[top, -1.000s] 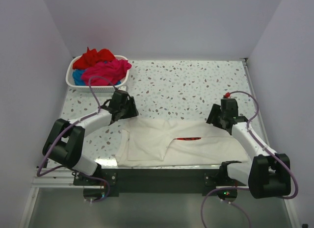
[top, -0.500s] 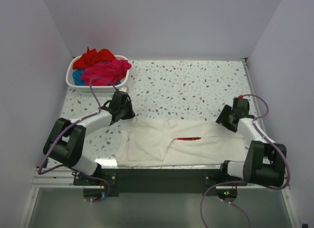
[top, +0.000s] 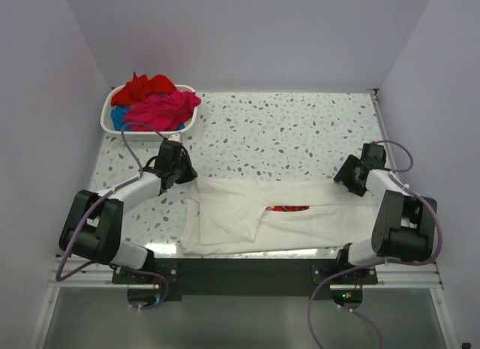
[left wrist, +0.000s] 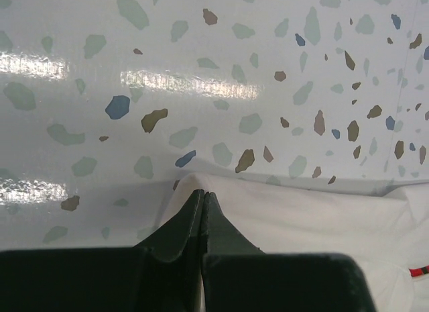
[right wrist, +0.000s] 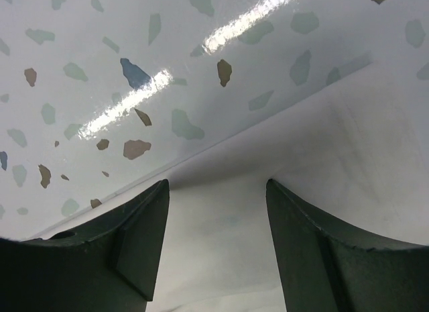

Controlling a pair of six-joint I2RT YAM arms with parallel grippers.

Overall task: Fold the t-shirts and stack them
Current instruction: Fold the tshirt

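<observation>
A white t-shirt (top: 292,218) lies stretched along the table's near edge, with a sliver of its red print (top: 287,209) showing in a fold. My left gripper (top: 186,176) is shut on the shirt's far left corner; in the left wrist view the jaws (left wrist: 203,194) meet on a raised peak of white cloth (left wrist: 301,215). My right gripper (top: 347,179) is open at the shirt's far right edge. In the right wrist view its fingers (right wrist: 216,188) straddle the white cloth (right wrist: 221,245), which runs between them. Red (top: 146,88), magenta (top: 166,109) and blue (top: 118,118) t-shirts lie heaped in the basket.
The white slatted basket (top: 161,136) stands at the table's back left, just behind my left gripper. Speckled tabletop (top: 300,131) stretches behind the shirt. Walls enclose the table at left, right and back. A black rail (top: 247,266) runs along the near edge.
My left gripper closed on the shirt's corner. The right arm swung outward to the right edge, staying open. The shirt's far edge now lies straighter and wider.
</observation>
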